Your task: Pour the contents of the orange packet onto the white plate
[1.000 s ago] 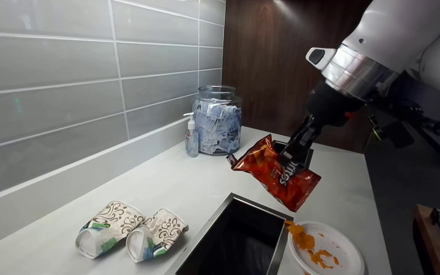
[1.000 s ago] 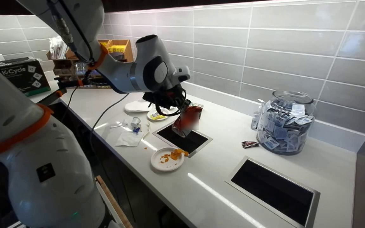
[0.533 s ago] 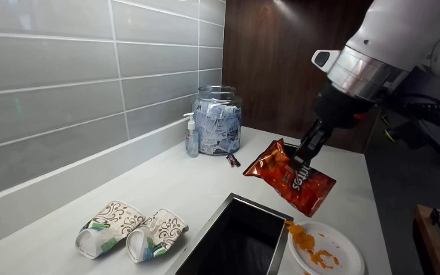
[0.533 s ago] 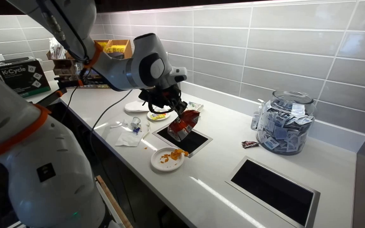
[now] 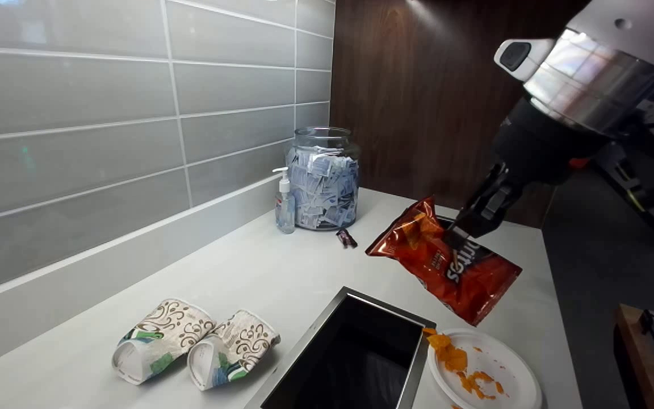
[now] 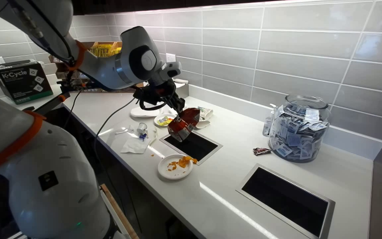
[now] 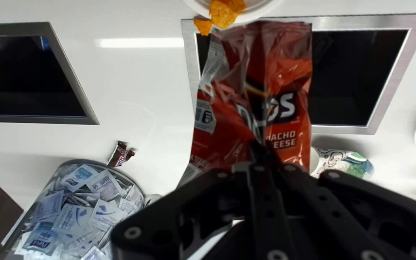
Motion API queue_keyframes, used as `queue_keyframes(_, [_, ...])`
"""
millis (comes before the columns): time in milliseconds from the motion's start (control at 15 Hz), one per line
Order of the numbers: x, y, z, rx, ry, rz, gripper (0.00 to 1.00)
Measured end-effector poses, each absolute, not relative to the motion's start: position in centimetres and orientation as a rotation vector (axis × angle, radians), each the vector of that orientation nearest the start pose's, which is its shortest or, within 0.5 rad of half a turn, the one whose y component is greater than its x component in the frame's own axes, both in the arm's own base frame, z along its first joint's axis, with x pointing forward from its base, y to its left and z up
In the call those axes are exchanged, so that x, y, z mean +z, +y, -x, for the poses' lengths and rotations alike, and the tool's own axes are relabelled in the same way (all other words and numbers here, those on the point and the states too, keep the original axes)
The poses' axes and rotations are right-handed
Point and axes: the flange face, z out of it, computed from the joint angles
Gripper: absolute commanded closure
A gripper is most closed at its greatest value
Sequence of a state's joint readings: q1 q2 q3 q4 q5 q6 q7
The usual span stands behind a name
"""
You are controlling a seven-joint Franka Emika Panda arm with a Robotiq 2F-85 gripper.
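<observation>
A pale counter (image 5: 247, 267) runs beneath the white robot arm (image 6: 68, 176), a dark metal-framed inset (image 5: 349, 352) set in it and a big glass jar (image 6: 298, 132) standing on it. The gripper (image 5: 463, 227) is drawn together, pinching the orange packet (image 5: 437, 264), which hangs tilted above the counter, one corner low near the white plate (image 5: 511, 358); whether directly over it, I cannot tell. On the plate lie orange chips (image 5: 451, 357), one reaching past the rim, and small crumbs (image 5: 480, 375).

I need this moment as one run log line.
gripper: shut on orange packet; white plate: orange chips on it; packet: tilted in air, clear of plate
</observation>
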State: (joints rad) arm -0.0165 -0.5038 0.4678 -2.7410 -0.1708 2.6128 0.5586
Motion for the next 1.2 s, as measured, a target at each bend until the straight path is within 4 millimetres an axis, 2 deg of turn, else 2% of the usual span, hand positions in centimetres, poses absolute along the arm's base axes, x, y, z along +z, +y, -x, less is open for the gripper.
queue_keyframes(200, [39.4, 17.9, -34.7, -0.704, 0.036, 3.247, 1.0])
queue_keyframes(400, [39.7, 18.0, -33.9, -0.69, 0.086, 3.275, 1.0])
queue_keyframes(1000, [40.3, 16.9, -33.6, -0.663, 0.172, 3.302, 1.0])
queue_keyframes(1200, [40.4, 15.9, -34.0, -0.64, 0.225, 3.29, 1.0])
